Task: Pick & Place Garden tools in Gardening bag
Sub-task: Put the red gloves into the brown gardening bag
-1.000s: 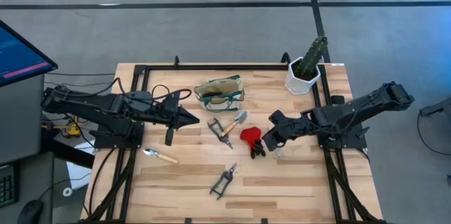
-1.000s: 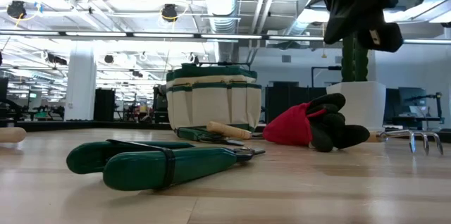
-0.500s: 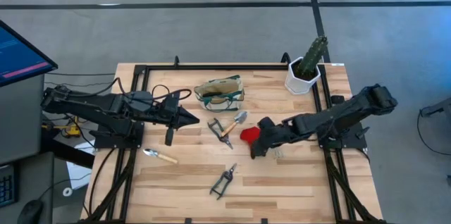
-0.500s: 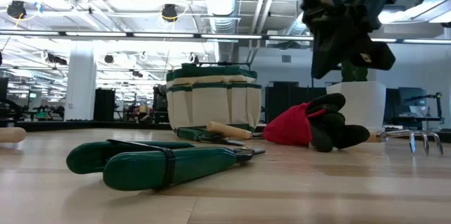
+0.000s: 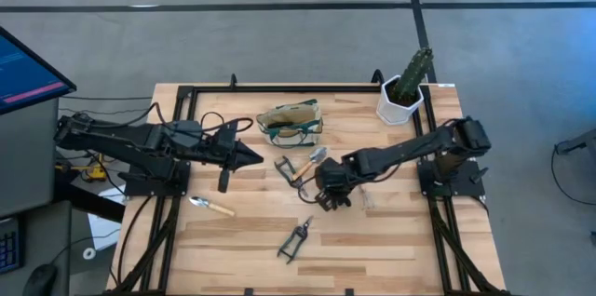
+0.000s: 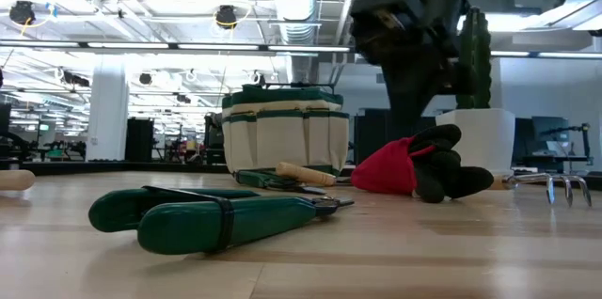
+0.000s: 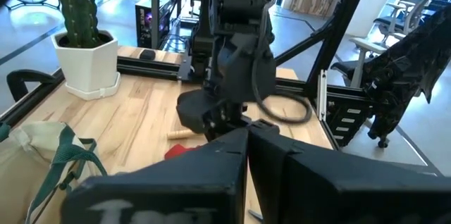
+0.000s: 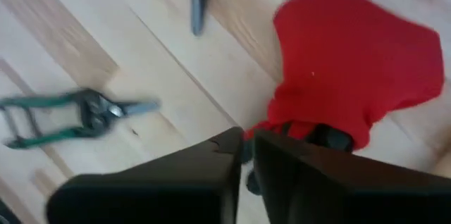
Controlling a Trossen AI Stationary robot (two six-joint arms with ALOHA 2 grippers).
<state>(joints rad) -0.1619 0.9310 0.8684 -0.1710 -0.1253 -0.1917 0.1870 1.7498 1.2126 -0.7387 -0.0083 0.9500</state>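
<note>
— So where is the right gripper [image 5: 328,187] sitting relative to the gardening bag [image 5: 291,120]?

— It is hanging toward the table's front from the bag, directly over the red-and-black gloves [image 8: 352,76], which are lying on the table [image 5: 391,240].

— Is it gripping them?

— No. Its fingers [image 8: 211,175] are showing only a narrow slit between them, with nothing in it, and they are pointing down at the spot where the red cuff is meeting the black fingers.

— And the other tools?

— The pruning shears [image 5: 296,238] are lying nearer the front edge than the bag, apart from everything. The trowel [image 5: 308,163] is resting just in front of the bag, beside the right gripper. A thin wooden-handled tool [image 5: 212,207] is lying toward the left front.

— What is the left gripper [image 5: 253,155] doing?

— It is waiting left of the bag, pinched shut on nothing. A potted cactus [image 5: 406,89] is standing to the bag's right.
</note>
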